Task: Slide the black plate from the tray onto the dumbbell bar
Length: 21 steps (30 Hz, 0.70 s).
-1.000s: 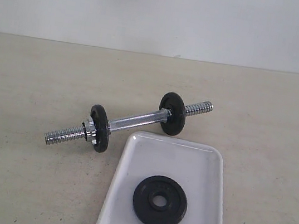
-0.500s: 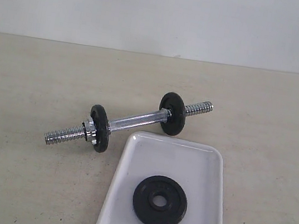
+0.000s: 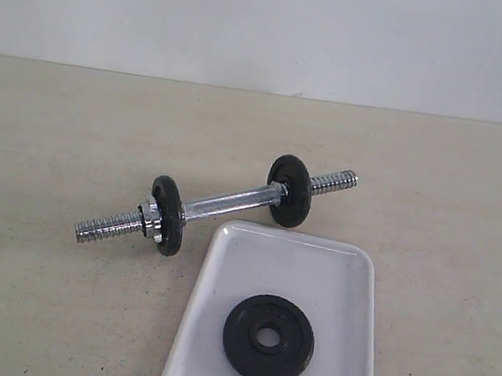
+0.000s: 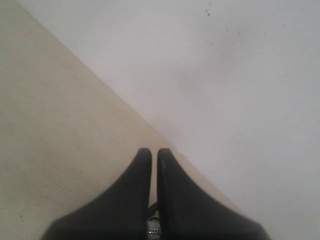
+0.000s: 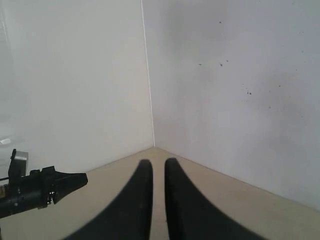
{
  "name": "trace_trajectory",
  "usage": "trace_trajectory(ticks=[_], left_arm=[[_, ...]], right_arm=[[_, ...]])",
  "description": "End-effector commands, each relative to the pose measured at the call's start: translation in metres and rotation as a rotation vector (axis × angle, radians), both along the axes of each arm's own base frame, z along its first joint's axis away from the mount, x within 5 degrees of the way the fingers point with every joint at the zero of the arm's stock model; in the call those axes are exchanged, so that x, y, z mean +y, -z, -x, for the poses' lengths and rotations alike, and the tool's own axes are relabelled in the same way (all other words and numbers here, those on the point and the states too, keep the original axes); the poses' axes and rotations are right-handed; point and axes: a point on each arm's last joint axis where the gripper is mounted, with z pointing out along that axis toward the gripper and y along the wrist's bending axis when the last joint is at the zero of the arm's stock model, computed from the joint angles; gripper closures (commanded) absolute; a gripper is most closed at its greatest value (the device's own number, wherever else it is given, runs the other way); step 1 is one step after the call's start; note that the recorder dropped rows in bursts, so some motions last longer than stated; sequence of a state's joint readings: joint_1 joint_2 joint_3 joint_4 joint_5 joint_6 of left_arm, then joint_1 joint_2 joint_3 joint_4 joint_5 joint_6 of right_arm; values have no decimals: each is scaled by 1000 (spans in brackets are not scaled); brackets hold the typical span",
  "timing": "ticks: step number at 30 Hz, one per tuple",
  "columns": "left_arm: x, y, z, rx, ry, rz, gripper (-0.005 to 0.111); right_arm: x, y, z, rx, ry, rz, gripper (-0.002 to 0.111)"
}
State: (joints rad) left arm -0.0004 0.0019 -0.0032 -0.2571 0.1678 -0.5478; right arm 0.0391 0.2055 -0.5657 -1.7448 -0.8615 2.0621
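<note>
The black plate lies flat in the white tray at the front of the exterior view. Behind the tray, the chrome dumbbell bar rests slanted on the table. It carries a black disc near each end, with a chrome collar nut at the left disc. Neither gripper shows in the exterior view. In the left wrist view my left gripper is shut, empty, over bare table by a wall. In the right wrist view my right gripper is shut on nothing, facing a wall corner.
The beige table runs back to a white wall. The tray reaches the frame's bottom edge. In the right wrist view a black part of the other arm juts in from the side.
</note>
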Motion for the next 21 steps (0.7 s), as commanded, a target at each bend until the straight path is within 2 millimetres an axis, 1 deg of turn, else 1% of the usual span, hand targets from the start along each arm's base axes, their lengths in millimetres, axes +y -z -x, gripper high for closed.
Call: trace_trajectory(ticks=[1,5,6,9,10,12,14,16,19,21], left_arm=[[-2,-16,3,-45,27,-52,102],[-5,-56,13,-130,65,-321,102],[-6,-65,16,-156,77,-349,102],[-15,-99,31,-287,145,-472,102],[-18,-107,36,-330,174,-515,102],[-29,-125,49,-451,270,-658,102],[-42,-136,62,-580,382,-822,102],[-53,-144,66,-654,509,-927,102],[-58,-148,56,-611,609,-947,102],[-60,-147,44,-549,682,-948,102]], right_arm=[[1,-1,0,4,-5,3,100],[1,-1,0,4,-5,3,100],[1,-1,0,4,-5,3,100],[1,-1,0,3,-3,2,100],[0,-1,0,3,1,0,100],[0,-1,-1,-2,4,2,100],[0,-1,-1,-5,5,4,100],[0,-1,-1,-6,5,6,100],[0,-1,-1,-4,5,6,98],[1,-1,-1,-3,-1,9,89]])
